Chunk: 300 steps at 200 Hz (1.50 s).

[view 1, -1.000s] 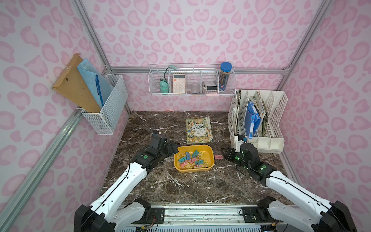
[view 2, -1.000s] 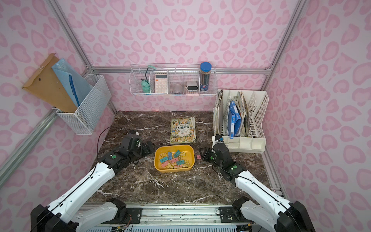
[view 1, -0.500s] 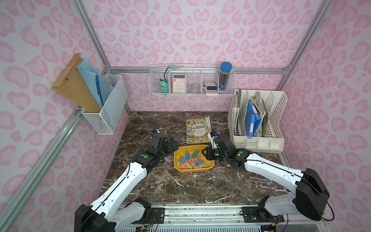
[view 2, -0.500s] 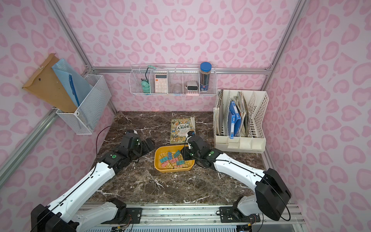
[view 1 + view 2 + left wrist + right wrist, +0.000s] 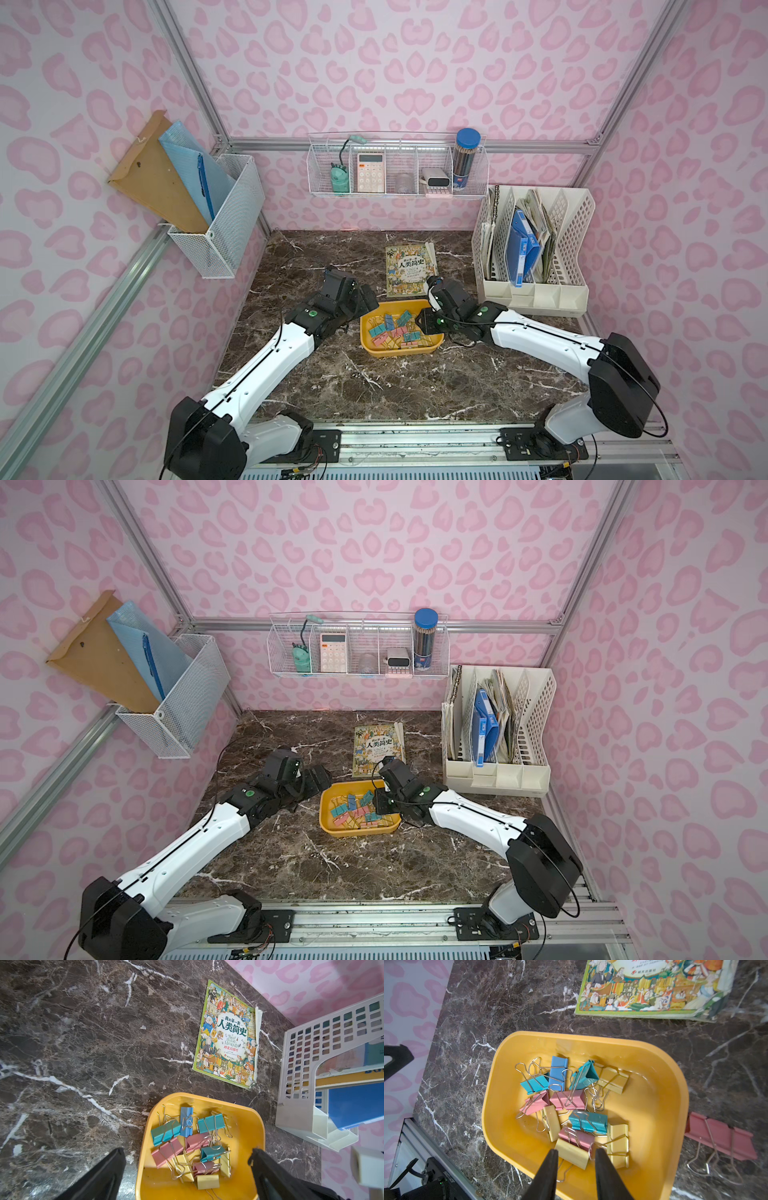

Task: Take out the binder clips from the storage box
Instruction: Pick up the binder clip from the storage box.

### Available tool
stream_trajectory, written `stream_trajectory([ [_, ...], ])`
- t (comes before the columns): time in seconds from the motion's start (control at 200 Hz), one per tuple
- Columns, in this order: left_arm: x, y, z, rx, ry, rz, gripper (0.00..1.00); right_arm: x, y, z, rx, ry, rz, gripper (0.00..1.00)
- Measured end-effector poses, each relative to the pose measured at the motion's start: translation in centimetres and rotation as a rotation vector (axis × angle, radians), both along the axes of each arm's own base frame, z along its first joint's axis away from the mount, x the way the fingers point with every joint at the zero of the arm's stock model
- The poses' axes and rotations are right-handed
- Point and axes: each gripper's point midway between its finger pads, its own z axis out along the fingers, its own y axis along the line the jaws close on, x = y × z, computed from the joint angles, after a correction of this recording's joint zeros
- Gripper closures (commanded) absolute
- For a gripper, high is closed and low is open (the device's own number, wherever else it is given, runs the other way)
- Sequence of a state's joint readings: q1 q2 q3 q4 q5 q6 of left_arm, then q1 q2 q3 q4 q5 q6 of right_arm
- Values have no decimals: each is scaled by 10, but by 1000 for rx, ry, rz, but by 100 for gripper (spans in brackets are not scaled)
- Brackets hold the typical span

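The binder clips (image 5: 566, 1101) lie heaped in the yellow storage box (image 5: 654, 1076) on the marble counter (image 5: 83, 1043), with one pink clip (image 5: 720, 1136) just outside it, while the right gripper (image 5: 577, 1150) holds its jaws narrowly parted astride a yellow clip (image 5: 571, 1157) and the left gripper (image 5: 187, 1151) spreads its jaws wide and empty across the box's edge.

bk (image 5: 226, 1036) cover reads 人类简史
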State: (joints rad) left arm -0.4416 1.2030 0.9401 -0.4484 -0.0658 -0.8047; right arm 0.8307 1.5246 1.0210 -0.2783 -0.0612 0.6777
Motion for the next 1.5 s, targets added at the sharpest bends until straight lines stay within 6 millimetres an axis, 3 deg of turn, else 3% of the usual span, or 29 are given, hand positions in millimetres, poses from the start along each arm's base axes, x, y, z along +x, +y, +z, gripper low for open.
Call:
stream_trajectory([
  [0.305, -9, 6, -20, 43, 75, 5, 1, 7, -9, -10, -25, 24, -61, 64],
  [0.67, -15, 7, -29, 59, 106, -3, 1, 22, 7, -34, 2, 104, -133, 58],
  [0.93, -18, 9, -28, 69, 98, -14, 1, 39, -1, -50, 107, 165, -281, 67],
  [1.28, -21, 14, -28, 84, 92, -4, 1, 43, 13, -61, 180, 233, -312, 66],
  [1.5, -23, 16, -30, 89, 97, -2, 1, 45, 15, -64, 206, 244, -328, 79],
])
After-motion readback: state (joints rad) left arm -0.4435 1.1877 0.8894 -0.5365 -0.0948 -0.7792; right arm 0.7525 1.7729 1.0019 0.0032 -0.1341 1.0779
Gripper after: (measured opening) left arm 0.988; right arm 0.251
